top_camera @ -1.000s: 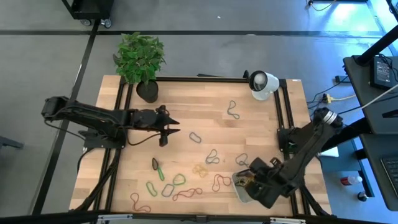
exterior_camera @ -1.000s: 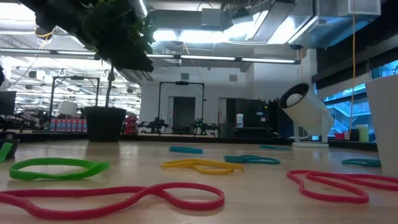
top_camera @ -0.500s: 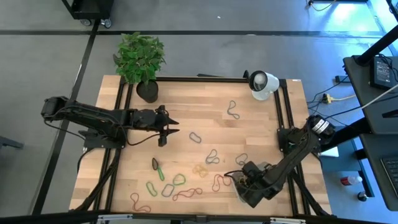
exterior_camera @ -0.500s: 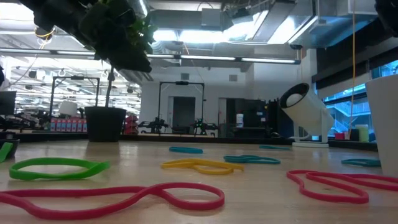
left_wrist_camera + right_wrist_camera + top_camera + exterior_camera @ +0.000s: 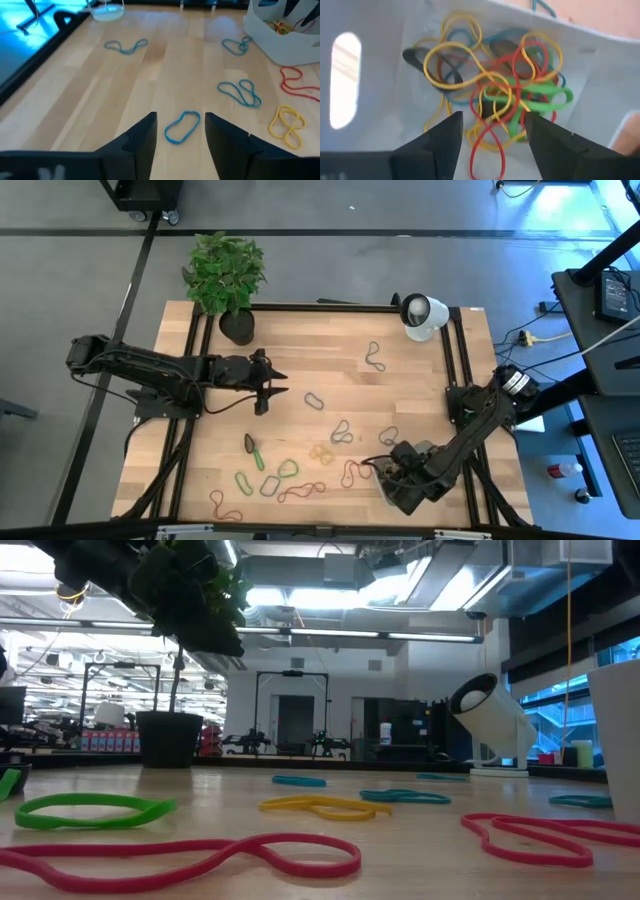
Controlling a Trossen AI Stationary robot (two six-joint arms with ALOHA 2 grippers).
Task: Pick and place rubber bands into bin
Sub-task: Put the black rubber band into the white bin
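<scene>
The bin (image 5: 600, 100) stands near the table's near right corner, with a tangled pile of yellow, red, green and blue rubber bands (image 5: 500, 95) lying on its floor. My right gripper (image 5: 492, 145) points down into it, open, its fingers on either side of the pile's edge and just above it. In the high view my right gripper (image 5: 397, 471) covers most of the bin (image 5: 386, 490). My left gripper (image 5: 268, 392) waits open above mid-table on the left, with a blue band (image 5: 182, 126) on the wood ahead of its fingers. Several loose bands (image 5: 290, 470) lie flat on the table.
A potted plant (image 5: 226, 278) stands at the far left corner and a white round device (image 5: 423, 315) at the far right. More loose bands lie at mid-table (image 5: 375, 358) and near the front edge (image 5: 225, 505). Black rails (image 5: 456, 370) run along both table sides.
My right gripper has sunk toward the bin and shifted a little toward the table's near edge, its arm folding lower. The loose bands on the table lie as before.
</scene>
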